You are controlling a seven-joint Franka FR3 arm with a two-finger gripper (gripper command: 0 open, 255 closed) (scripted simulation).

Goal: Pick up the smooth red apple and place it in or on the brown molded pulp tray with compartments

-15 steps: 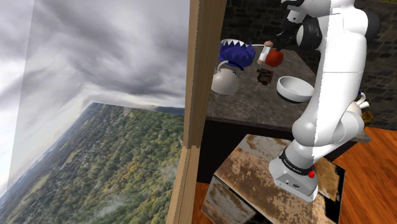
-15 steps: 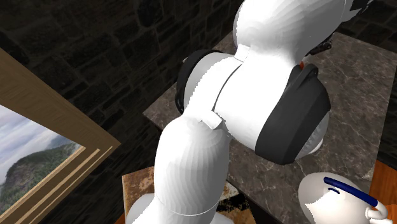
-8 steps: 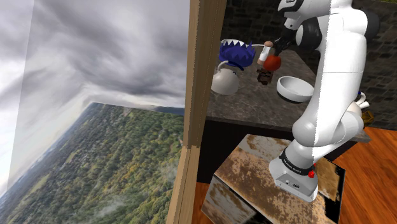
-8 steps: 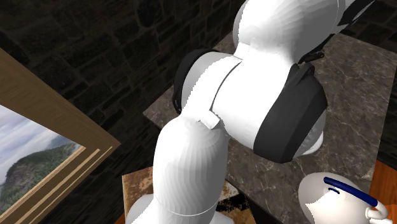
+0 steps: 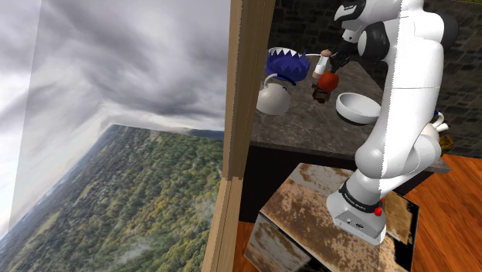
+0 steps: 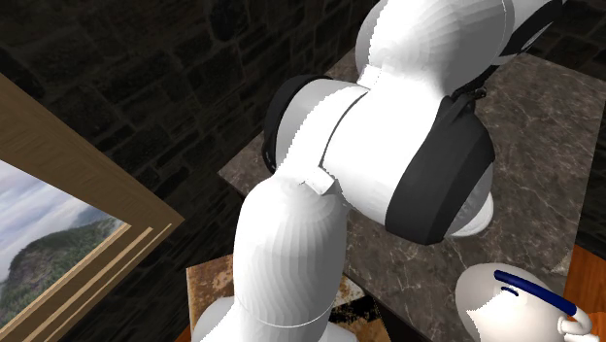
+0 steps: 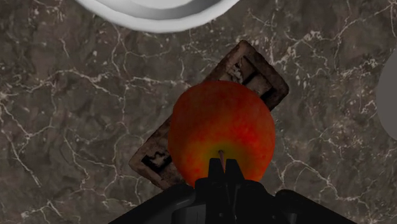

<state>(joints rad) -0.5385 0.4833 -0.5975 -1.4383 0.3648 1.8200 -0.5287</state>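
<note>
Since a second ago the smooth red apple with a yellow blush (image 7: 221, 132), clasped by the black fingers (image 7: 230, 173), has drifted sideways. It now hangs directly above the brown compartmented pulp tray (image 7: 257, 70) on the dark marbled table (image 7: 76, 127). Lowering and release look due next.

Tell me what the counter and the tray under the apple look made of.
Counter: dark stone, probably marble, going by the white veining. Tray beneath the apple: matte, mottled brown, like pulp or worn cardboard; unclear which.
</note>
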